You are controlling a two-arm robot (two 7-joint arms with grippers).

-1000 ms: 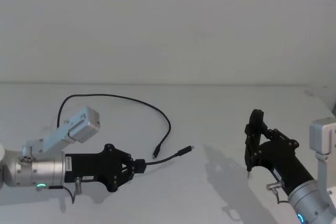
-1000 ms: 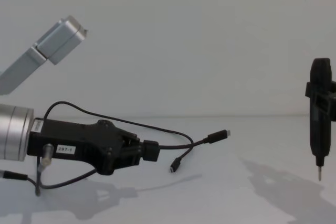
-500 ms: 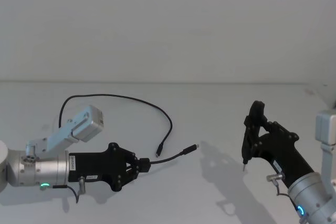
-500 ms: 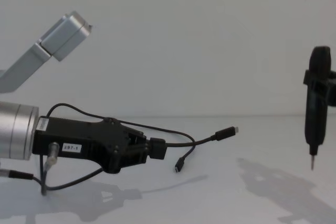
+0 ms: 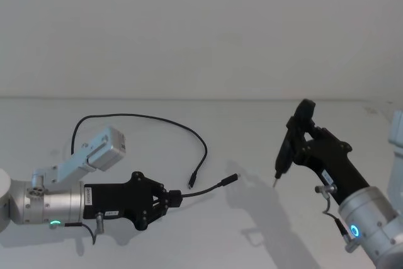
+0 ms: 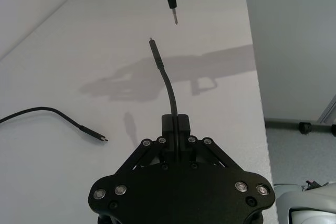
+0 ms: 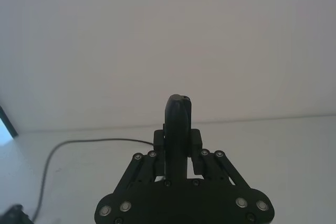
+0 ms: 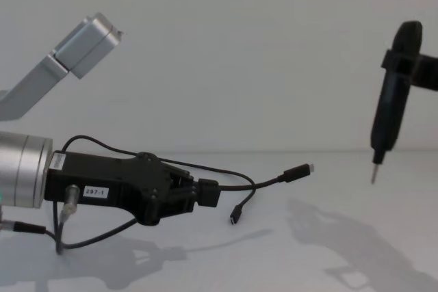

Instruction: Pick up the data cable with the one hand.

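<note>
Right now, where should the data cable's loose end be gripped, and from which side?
Probably grip the data cable just behind its loose plug, from above: that end lies on the table, while the left gripper is shut on the other end.

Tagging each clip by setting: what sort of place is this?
Probably a robot test bench in a lab: a bare white table against a blank white wall, with just a black cable held by the left gripper and a pen-shaped tool in the right gripper.

table (image 5: 252,124) lying open across middle and far side; data cable (image 5: 138,115) looping over left half, raised plug (image 5: 228,179) pointing at pen tool (image 5: 291,138) hanging near.
</note>
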